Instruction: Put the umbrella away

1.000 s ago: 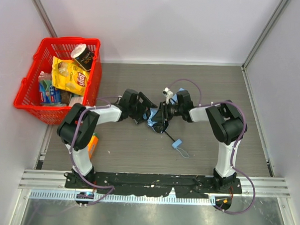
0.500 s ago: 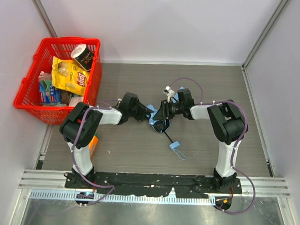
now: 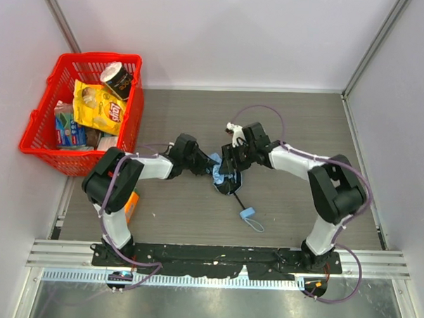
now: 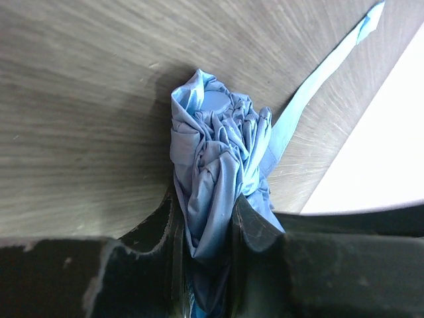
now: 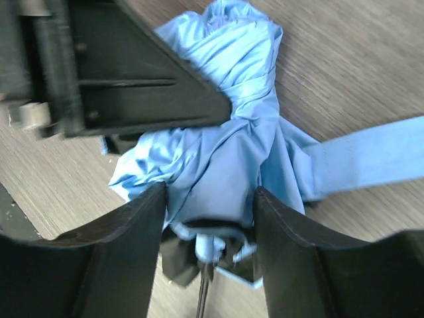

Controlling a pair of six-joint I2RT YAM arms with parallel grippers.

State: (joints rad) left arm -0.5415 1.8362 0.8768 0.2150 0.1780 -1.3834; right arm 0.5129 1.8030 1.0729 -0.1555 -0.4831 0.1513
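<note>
The umbrella (image 3: 219, 176) lies mid-table as a crumpled sky-blue bundle, its thin black shaft running down-right to the blue strap loop (image 3: 250, 214). My left gripper (image 3: 207, 164) comes in from the left. In the left wrist view its fingers (image 4: 250, 225) pinch a fold of the umbrella (image 4: 218, 146); the left gripper (image 4: 207, 212) is shut on it. My right gripper (image 3: 230, 167) reaches in from the right. In the right wrist view the right gripper (image 5: 209, 202) stands open astride the umbrella (image 5: 228, 142), cloth brushing both fingers. A flat blue strap (image 5: 371, 156) trails right.
A red basket (image 3: 38, 137) with a yellow chip bag (image 3: 98, 106), a cup (image 3: 118, 79) and other packets stands at the back left. An orange item (image 3: 131, 205) lies beside the left arm's base. Walls close in on three sides.
My left gripper has closed from wide open onto the umbrella cloth. The right gripper's jaws have widened and it has risen slightly. The strap loop has shifted slightly.
</note>
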